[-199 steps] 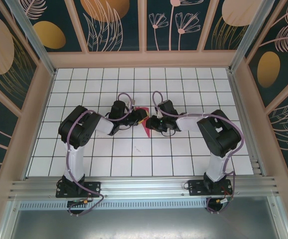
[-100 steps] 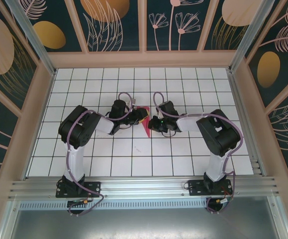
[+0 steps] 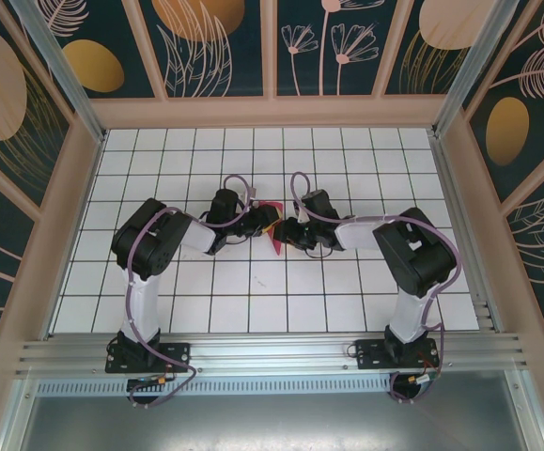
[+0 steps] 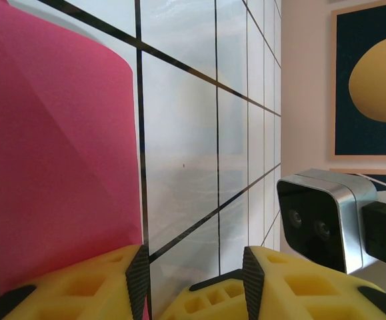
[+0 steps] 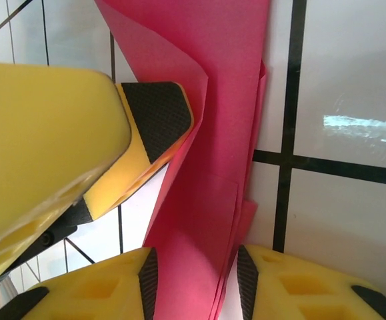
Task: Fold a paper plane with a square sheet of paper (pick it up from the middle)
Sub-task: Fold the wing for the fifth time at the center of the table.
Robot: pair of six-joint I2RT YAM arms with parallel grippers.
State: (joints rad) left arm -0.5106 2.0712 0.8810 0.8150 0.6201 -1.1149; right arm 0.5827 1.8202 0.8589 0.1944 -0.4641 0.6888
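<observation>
pinning the half-folded paper plane [image 5: 213,100] at mid-table [image 5: 353,80]: left gripper [image 4: 194,267], jaws spread, rests one pad against a flap, apparently steadying it; right gripper [image 5: 193,267] straddles the layers, jaws parted, not clamping.

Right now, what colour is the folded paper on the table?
The paper is plain magenta-pink with no markings. The right wrist view shows it best.

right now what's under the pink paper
The white gridded table lies under the folded paper. Its layers hide the tiles beneath, and whether anything is tucked between them cannot be seen.
</observation>
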